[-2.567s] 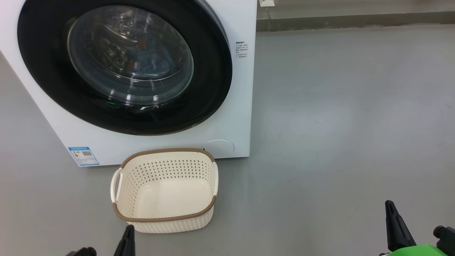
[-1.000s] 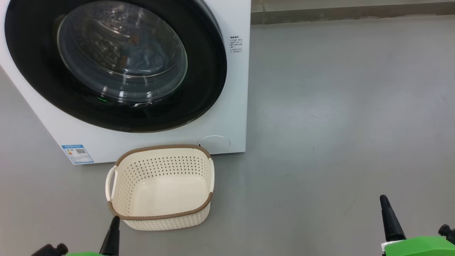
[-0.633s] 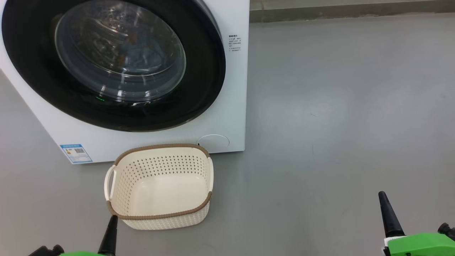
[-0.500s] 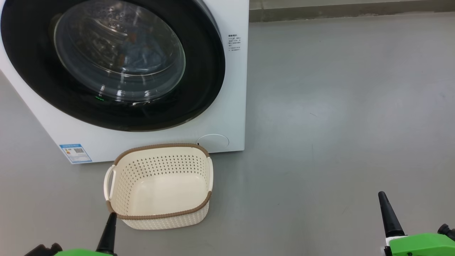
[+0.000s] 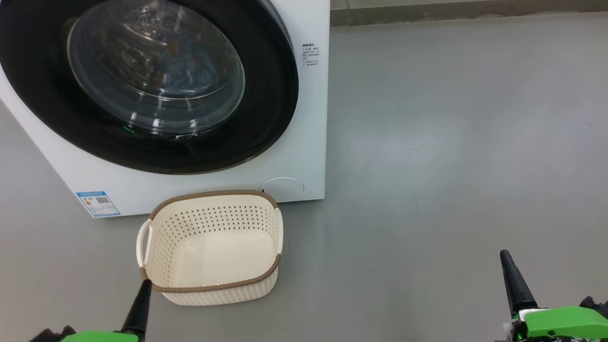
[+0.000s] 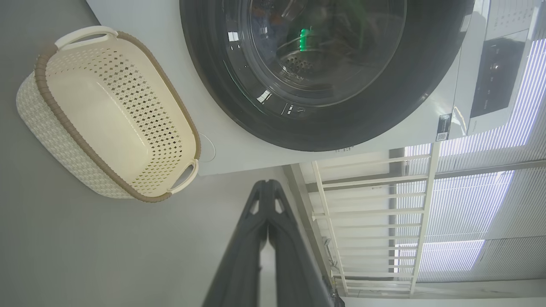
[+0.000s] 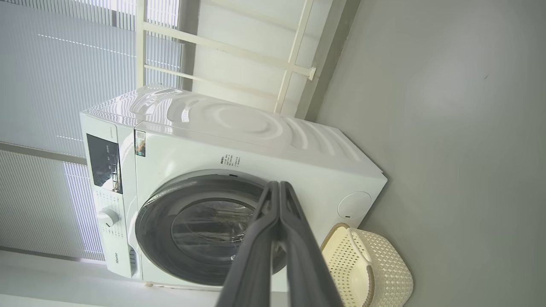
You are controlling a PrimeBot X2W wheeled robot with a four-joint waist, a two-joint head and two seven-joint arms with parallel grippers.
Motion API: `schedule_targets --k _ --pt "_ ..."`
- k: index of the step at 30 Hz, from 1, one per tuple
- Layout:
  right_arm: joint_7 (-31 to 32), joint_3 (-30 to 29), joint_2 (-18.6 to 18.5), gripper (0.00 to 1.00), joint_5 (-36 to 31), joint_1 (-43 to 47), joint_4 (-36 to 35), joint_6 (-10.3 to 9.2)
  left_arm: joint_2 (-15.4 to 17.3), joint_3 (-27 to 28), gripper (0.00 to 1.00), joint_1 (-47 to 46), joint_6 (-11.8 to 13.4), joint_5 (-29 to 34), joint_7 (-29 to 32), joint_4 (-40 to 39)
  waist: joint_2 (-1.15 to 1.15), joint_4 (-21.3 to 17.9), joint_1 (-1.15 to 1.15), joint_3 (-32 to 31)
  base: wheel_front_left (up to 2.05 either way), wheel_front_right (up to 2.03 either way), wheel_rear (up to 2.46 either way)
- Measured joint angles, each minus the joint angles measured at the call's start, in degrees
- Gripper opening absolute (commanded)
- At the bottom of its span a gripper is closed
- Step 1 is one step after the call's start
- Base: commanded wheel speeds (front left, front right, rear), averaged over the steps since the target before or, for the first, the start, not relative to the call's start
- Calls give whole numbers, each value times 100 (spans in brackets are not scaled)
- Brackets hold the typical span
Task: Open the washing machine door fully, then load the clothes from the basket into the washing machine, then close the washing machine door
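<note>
Step in hand: the closing of the door is judged finished, so all three parts of the task appear done.
Door: the washing machine door (image 5: 270,95) is seen shut, its black ring lying flush against the white front of the washing machine (image 5: 190,190).
Clothes: the clothes (image 5: 185,66) are made out dimly through the glass as blue fabric with orange specks, inside the drum.
Basket: the basket (image 5: 213,288) is stood on the floor (image 5: 451,142) just in front of the machine, below the door, with nothing left in it.
Left claw: the left claw (image 5: 144,285) is clenched with its fingers pressed together and nothing held. Its tip is seen at the basket's near left corner, and whether the rim is touched cannot be told.
Right claw: the right claw (image 5: 504,256) is clenched too, nothing held, well apart from the basket over bare floor.
Next move: no further handling is judged to be called for. If anything is needed, the latch could be checked by a light press on the ring, and both arms could be kept clear of the basket.
</note>
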Motion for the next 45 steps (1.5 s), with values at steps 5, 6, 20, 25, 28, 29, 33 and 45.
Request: schedule_targets --k 5,6,20,25,28,29,33,45 --pt "75 21 -2 0 321 -1 10 -1 1 71 0 -78 -33 -263 88 8 0 -11 0 14 0 0 0" --pt "107 24 -3 0 393 -4 13 -1 1 80 0 -87 -33 -339 92 8 0 -14 0 17 0 0 0" --pt "335 54 -15 0 1302 -114 56 -43 1 247 0 -191 -41 -1167 341 23 0 -45 0 57 0 0 0" --pt "356 58 -19 0 1428 -138 57 -43 1 274 0 -207 -42 -1273 361 24 0 -49 0 62 0 0 0" --pt "356 59 -19 0 1428 -138 57 -43 1 276 0 -207 -42 -1273 361 24 0 -49 0 62 0 0 0" --pt "356 59 -19 0 1428 -138 57 -43 1 277 0 -207 -42 -1273 361 24 0 -49 0 62 0 0 0" --pt "356 59 -20 0 1428 -138 57 -43 1 278 0 -207 -42 -1273 361 24 0 -49 0 62 0 0 0" --pt "356 60 -20 0 1428 -138 57 -43 0 283 0 -207 -42 -1273 386 24 0 -49 0 62 0 0 0"
